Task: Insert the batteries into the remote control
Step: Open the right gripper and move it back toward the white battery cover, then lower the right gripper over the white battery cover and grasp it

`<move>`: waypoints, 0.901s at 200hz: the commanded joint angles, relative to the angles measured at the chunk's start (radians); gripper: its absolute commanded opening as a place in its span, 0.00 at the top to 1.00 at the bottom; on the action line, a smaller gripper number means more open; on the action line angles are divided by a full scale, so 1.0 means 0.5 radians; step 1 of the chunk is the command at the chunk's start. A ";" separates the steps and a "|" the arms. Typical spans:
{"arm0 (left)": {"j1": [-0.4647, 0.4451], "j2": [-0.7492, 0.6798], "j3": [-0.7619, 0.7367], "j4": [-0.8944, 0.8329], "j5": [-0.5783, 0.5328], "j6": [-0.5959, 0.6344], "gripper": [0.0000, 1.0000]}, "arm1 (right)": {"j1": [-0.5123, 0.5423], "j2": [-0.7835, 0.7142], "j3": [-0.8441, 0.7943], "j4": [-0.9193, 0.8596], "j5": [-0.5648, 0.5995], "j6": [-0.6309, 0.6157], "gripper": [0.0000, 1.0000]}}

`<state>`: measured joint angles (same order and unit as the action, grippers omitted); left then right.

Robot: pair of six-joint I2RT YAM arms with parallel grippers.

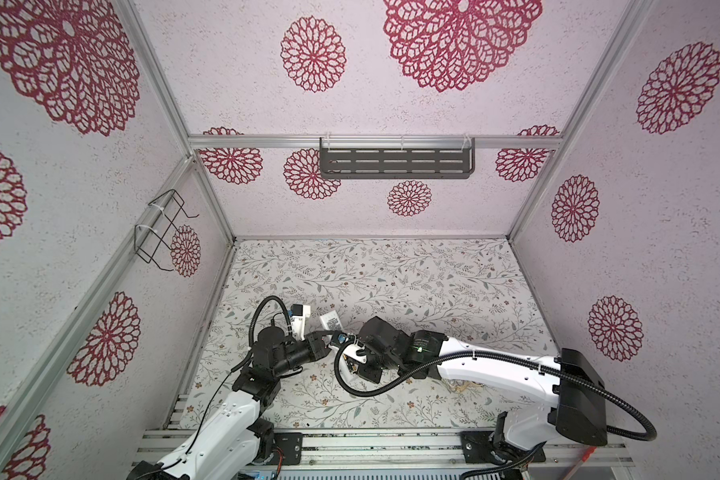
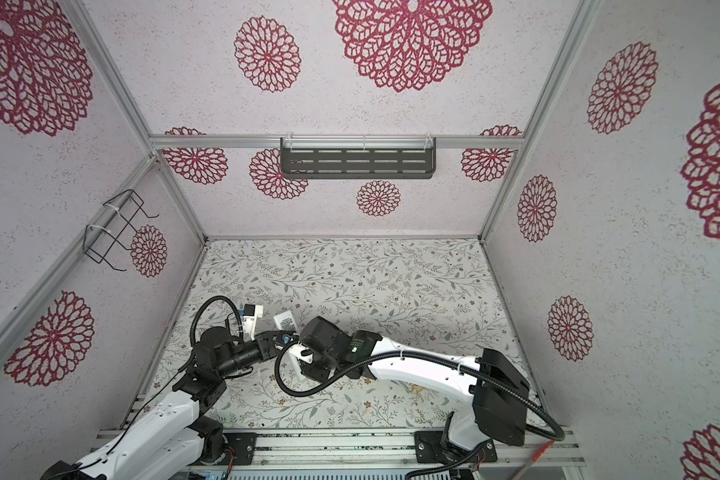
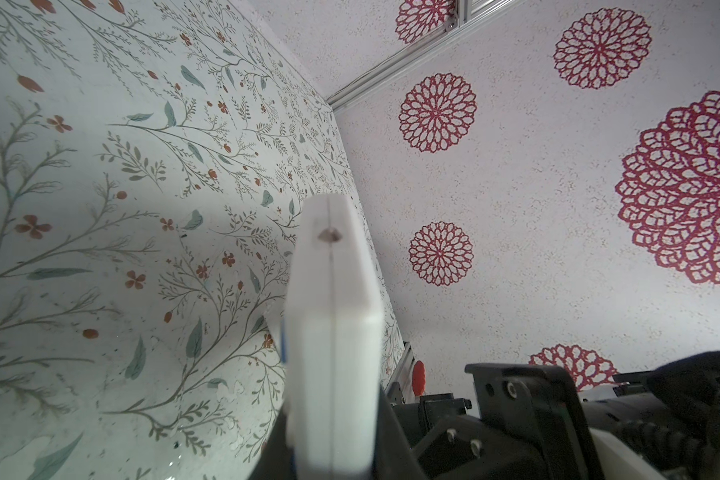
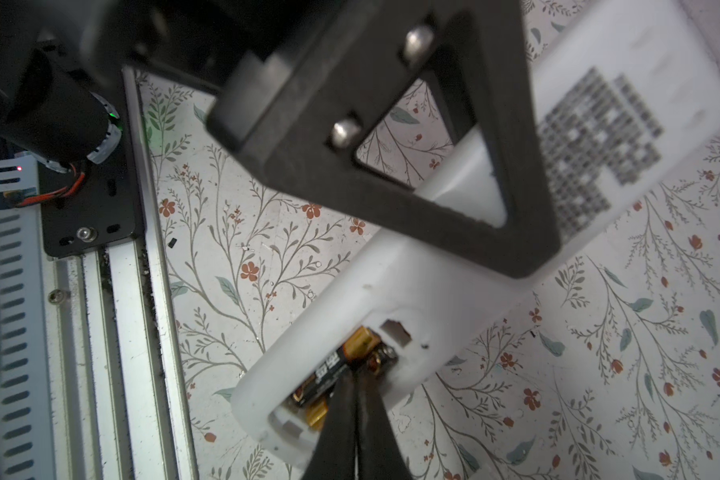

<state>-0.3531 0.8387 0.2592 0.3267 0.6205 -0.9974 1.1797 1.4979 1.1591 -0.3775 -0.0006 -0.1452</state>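
The task looks close to its end, though not finished. The left gripper [image 1: 324, 337] is clamped across the middle of the remote control [image 4: 412, 282] and holds it clear of the floral table [image 4: 267, 249], back side up, so that the code sticker [image 4: 591, 153] shows in the right wrist view and in both top views. At the remote's far end from that sticker the battery compartment [image 4: 395, 332] is open, with no cover on it. Both batteries [image 4: 337, 368] appear to lie inside it side by side: one black body with its gold band toward the compartment's inner wall, and beside it a second cell [image 4: 317, 415] whose gold end points the other way. The right gripper [image 4: 355, 399] reaches into the compartment with its fingers almost together, only a thin slit between them, their tips resting on the batteries. They seem to press down, not pinch, but I cannot tell for certain that nothing is nipped between them. Whether each cell sits fully down against its contacts is hard to judge, since the fingertips hide the middle of the bay. What seems left is a last push to seat the cells and then closing the compartment; no cover shows in any view.
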 commanded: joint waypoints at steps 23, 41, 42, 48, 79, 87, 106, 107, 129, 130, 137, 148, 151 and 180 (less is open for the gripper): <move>-0.011 -0.024 0.071 0.018 -0.074 0.042 1.00 | 0.000 -0.412 0.001 -0.073 0.057 0.238 0.74; -0.010 -0.037 0.068 -0.010 -0.117 0.072 1.00 | -0.008 -0.545 -0.059 -0.147 0.214 0.367 0.64; -0.009 -0.038 0.068 -0.011 -0.119 0.074 1.00 | -0.010 -0.551 -0.063 -0.150 0.224 0.375 0.64; -0.011 -0.044 0.063 -0.018 -0.130 0.081 1.00 | -0.021 -0.583 -0.082 -0.193 0.283 0.416 0.61; -0.011 -0.077 0.041 -0.031 -0.163 0.111 1.00 | -0.187 -0.610 -0.148 -0.423 0.385 0.661 0.49; -0.010 -0.082 0.036 -0.031 -0.167 0.117 1.00 | -0.264 -0.590 -0.163 -0.462 0.354 0.712 0.46; -0.010 -0.096 0.026 -0.040 -0.183 0.131 1.00 | -0.417 -0.516 -0.192 -0.528 0.318 0.781 0.41; -0.009 -0.095 0.027 -0.040 -0.184 0.132 1.00 | -0.423 -0.512 -0.192 -0.529 0.316 0.783 0.41; -0.010 -0.113 0.021 -0.043 -0.196 0.152 1.00 | -0.508 -0.385 -0.178 -0.563 0.311 0.797 0.35; -0.010 -0.113 0.018 -0.044 -0.196 0.153 1.00 | -0.509 -0.377 -0.177 -0.564 0.311 0.795 0.34; -0.007 -0.116 0.019 -0.051 -0.201 0.165 1.00 | -0.523 -0.335 -0.168 -0.567 0.317 0.797 0.33; -0.011 -0.119 0.021 -0.061 -0.213 0.184 1.00 | -0.539 -0.262 -0.159 -0.570 0.317 0.792 0.30; -0.011 -0.119 0.020 -0.061 -0.213 0.186 1.00 | -0.542 -0.241 -0.157 -0.570 0.317 0.790 0.30; -0.010 -0.119 0.016 -0.056 -0.206 0.207 1.00 | -0.554 -0.073 -0.140 -0.544 0.320 0.774 0.27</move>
<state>-0.3531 0.7914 0.2600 0.2821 0.5240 -0.9192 0.9089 1.4223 1.0580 -0.6353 0.1459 0.2260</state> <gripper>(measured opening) 0.195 0.730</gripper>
